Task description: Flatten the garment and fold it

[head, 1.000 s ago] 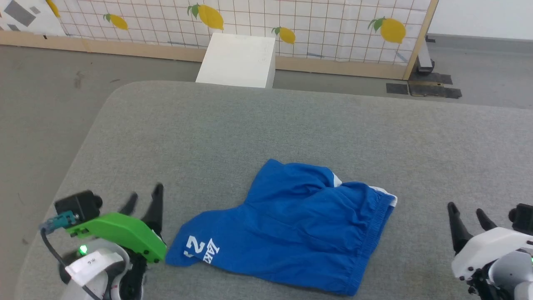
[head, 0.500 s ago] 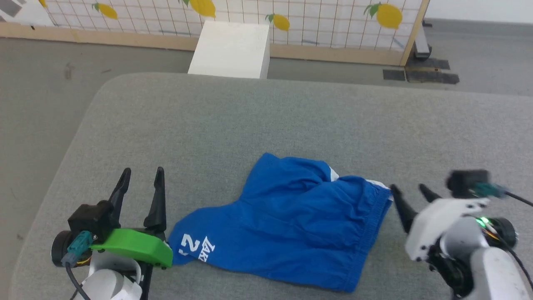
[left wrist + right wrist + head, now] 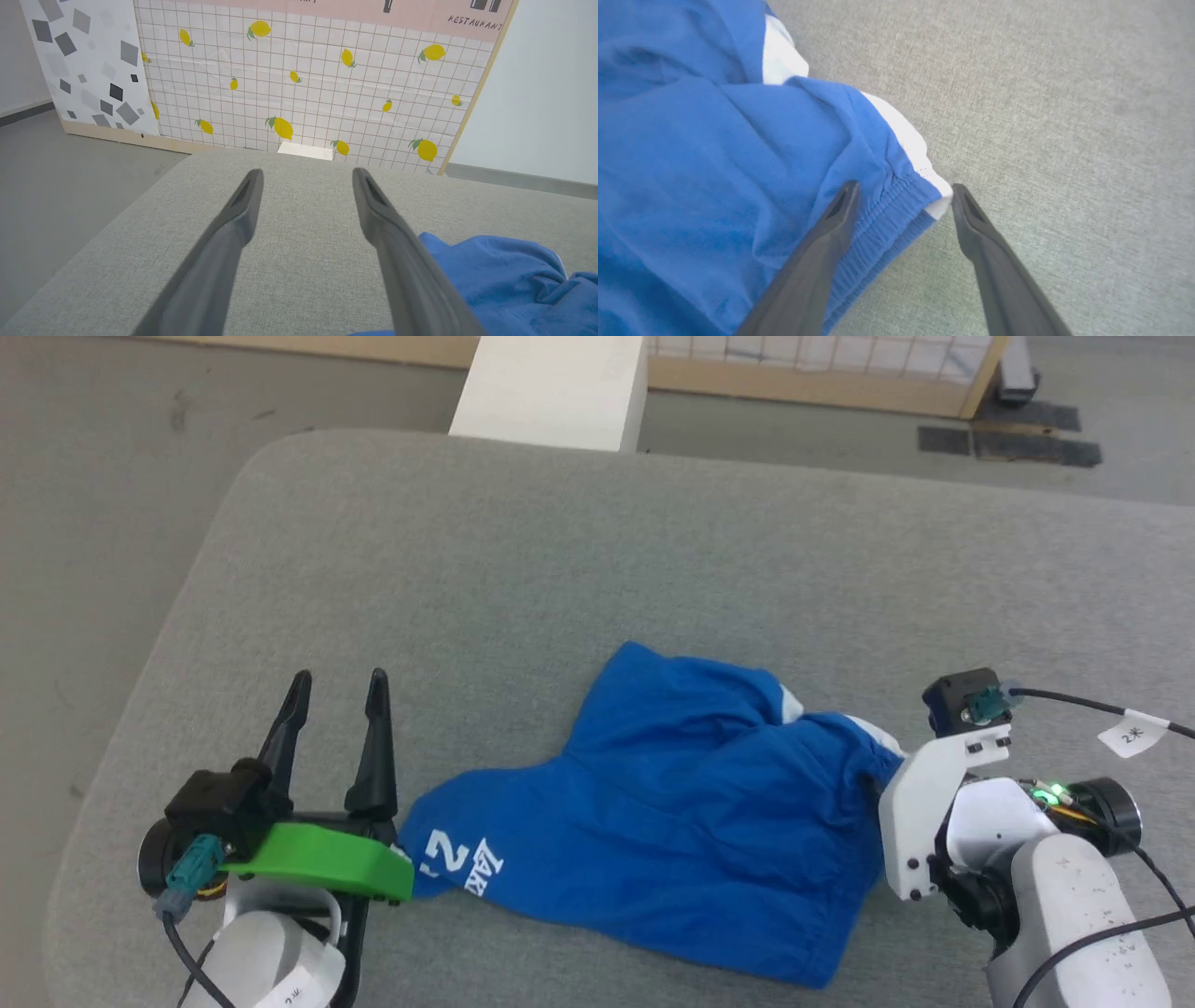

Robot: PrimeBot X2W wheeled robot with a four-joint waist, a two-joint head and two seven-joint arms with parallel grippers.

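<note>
The garment (image 3: 672, 821), bright blue shorts with white trim, lies rumpled on the grey padded table (image 3: 560, 551), with its white print (image 3: 457, 868) at the left end. My left gripper (image 3: 338, 686) stands open just left of that end, and its fingers point away over bare table (image 3: 307, 173). The blue cloth (image 3: 504, 275) lies to the right of its right finger. My right gripper (image 3: 904, 189) is open and points down at the waistband corner (image 3: 920, 186), which sits between the two fingers. In the head view its white mount (image 3: 920, 803) hides the fingertips.
A white box (image 3: 551, 392) stands on the floor past the table's far edge. The table's left edge (image 3: 140, 663) curves off to the grey floor. A lemon-print partition (image 3: 303, 93) stands behind. A black cable with a paper tag (image 3: 1131, 733) trails off my right wrist.
The head camera has tilted down. My right gripper has swung in from the lower right to the garment's waistband corner and now straddles it. The left gripper stays beside the printed end.
</note>
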